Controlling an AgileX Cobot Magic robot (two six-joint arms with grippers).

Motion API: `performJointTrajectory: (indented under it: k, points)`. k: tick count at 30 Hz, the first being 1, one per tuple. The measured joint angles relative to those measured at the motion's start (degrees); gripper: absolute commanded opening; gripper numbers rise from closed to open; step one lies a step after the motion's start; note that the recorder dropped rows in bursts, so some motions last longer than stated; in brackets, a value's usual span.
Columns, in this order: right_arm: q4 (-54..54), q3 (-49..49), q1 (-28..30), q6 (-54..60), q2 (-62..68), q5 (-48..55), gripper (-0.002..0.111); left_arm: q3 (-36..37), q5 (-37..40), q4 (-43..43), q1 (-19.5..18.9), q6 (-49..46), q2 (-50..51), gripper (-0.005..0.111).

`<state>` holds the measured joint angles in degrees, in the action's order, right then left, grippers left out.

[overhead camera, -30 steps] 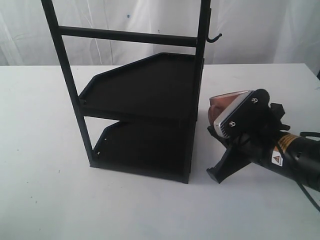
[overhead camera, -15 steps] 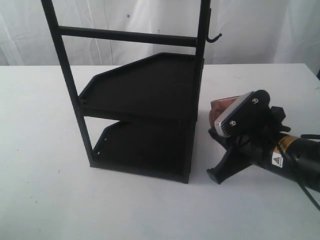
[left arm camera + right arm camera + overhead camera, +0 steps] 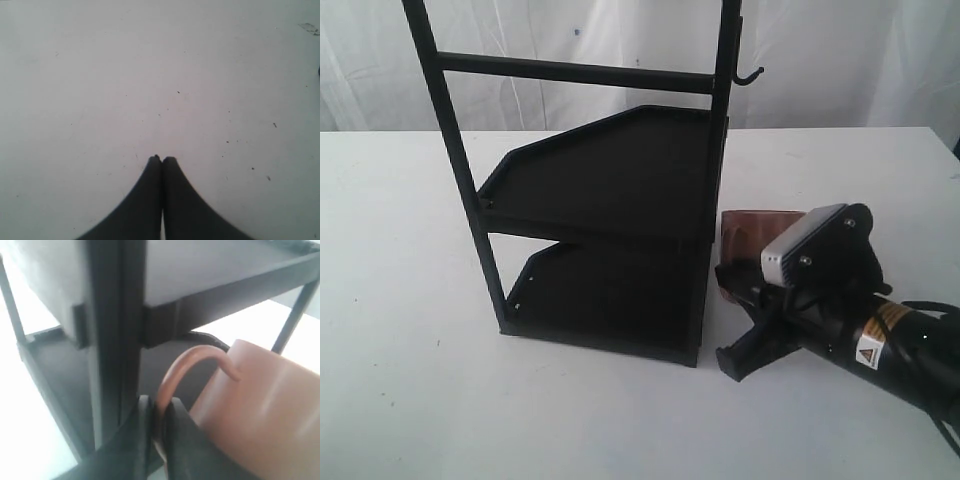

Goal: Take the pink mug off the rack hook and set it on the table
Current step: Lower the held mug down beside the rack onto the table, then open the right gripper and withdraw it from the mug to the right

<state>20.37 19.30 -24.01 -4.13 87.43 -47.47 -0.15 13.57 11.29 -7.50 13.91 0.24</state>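
Note:
The pink mug (image 3: 757, 232) hangs low beside the rack (image 3: 610, 180), just right of its front right post, partly hidden behind the right arm. My right gripper (image 3: 159, 407) is shut on the mug's loop handle (image 3: 185, 367); the mug body (image 3: 260, 410) fills the right side of that view. Whether the mug's base touches the table (image 3: 420, 380) cannot be told. The rack hook (image 3: 750, 75) sticks out bare from the post high above. My left gripper (image 3: 162, 159) is shut on nothing over bare white tabletop and does not show in the exterior view.
The rack's two black tray shelves (image 3: 605, 170) and its post (image 3: 112, 340) stand close to the mug and right gripper. The right arm (image 3: 880, 335) lies low over the table's right side. A white curtain hangs behind.
The right gripper has lowered the mug and shifted it slightly left toward the rack's base. The left gripper's earlier state is not shown.

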Motion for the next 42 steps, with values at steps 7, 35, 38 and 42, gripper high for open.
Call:
performJointTrajectory:
  k: [7, 35, 38, 42]
  points:
    - [-1.3, -0.5, 0.0, 8.0, 2.1, -4.2, 0.0, 0.0, 0.0, 0.0, 0.0, 0.0, 0.0, 0.0]
    - [-7.9, -0.4, 0.0, 12.1, 14.1, -8.6, 0.0, 0.0, 0.0, 0.0, 0.0, 0.0, 0.0, 0.0]
    - [-7.8, -0.4, 0.0, 11.9, 14.9, -9.6, 0.001, 0.0, 0.0, 0.0, 0.0, 0.0, 0.0, 0.0]
    - [-7.8, -0.4, 0.0, 11.8, 15.1, -10.0, 0.012, 0.0, 0.0, 0.0, 0.0, 0.0, 0.0, 0.0]
